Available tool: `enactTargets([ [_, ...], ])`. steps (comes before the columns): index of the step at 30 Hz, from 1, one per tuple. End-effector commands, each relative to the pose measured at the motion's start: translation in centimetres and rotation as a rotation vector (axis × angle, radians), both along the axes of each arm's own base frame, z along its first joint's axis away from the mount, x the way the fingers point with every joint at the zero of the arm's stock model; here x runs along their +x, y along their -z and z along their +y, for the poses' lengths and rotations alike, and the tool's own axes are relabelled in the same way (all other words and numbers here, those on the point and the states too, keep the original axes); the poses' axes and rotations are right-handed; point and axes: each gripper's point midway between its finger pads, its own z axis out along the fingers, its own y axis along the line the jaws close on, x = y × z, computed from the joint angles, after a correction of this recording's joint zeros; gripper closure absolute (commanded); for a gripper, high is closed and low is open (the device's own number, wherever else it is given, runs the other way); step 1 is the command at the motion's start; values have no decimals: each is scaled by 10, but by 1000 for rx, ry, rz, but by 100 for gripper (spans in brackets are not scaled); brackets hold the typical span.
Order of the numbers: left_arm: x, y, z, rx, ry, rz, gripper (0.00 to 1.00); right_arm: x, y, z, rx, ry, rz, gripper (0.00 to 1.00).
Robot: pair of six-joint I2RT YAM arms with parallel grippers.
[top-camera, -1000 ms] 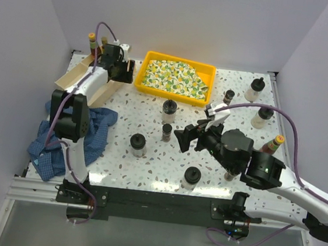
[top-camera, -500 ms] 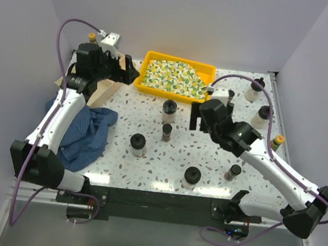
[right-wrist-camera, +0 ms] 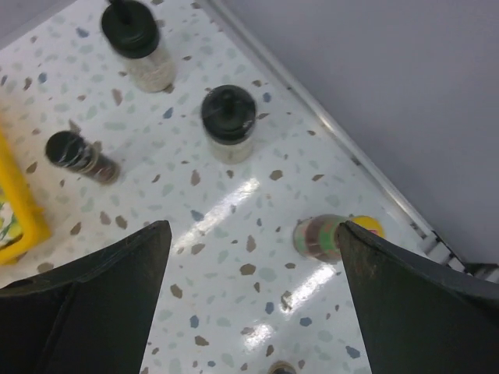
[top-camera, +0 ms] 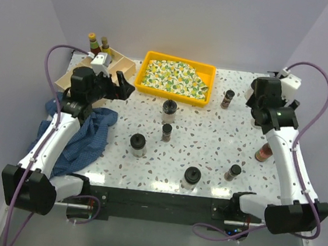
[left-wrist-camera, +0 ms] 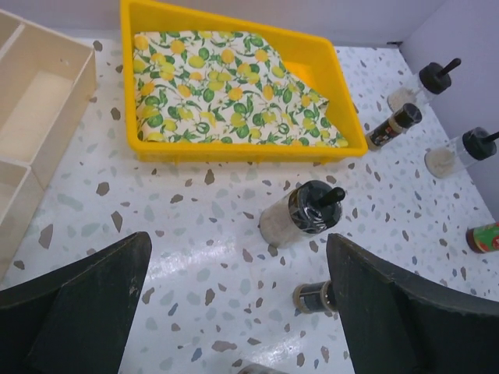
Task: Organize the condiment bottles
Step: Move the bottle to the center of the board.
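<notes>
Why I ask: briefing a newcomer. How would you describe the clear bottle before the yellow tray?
Find the yellow tray at the back. Before its front wall stands a squat clear bottle, black knobbed cap; its nearest neighbour is a slim brown jar.

Two slim sauce bottles side by side at the far left corner: first slim bottle [top-camera: 92, 44] with an orange cap, second slim bottle [top-camera: 104, 46] just to its right.

In the middle, a clear bottle [top-camera: 169, 110] with a black knobbed cap and pale powder inside. Just in front of it, a small brown jar [top-camera: 166, 132] with a dark cap. More to the left and nearer, another clear bottle [top-camera: 137, 145].

Close to the front edge, a third clear bottle [top-camera: 191, 177] and, well to its right, a front brown jar [top-camera: 232, 173].

At the far right, a back brown jar [top-camera: 228, 98] and two more clear bottles with black caps: far corner bottle [right-wrist-camera: 142, 51] and near corner bottle [right-wrist-camera: 228, 128].

By the right edge, a red sauce bottle [top-camera: 263, 152] with a yellow cap.

All standing up.
</notes>
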Motion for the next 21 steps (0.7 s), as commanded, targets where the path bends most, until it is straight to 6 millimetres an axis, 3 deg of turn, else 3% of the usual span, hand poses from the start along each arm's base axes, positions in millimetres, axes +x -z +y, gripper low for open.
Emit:
enactTargets([
  [1,8,-18,-6,-98,-1,-47,0,-50,-10,-57,-90,250,15,8],
  [4,12,-5,-5,-100,-21,12,0,-69,9,-77,-71,316,71,7],
  [7,12,3,-6,-89,-6,28,0,-75,11,-78,-48,314,27,7],
  [9,12,8,-9,-90,12,36,0,-71,8,-75,-32,286,-9,7],
  [15,14,8,-5,-44,13,21,0,-55,36,-64,-1,197,47,7],
  [21,12,-3,6,0,-33,-33,0,-60,50,-73,-63,223,120,6],
])
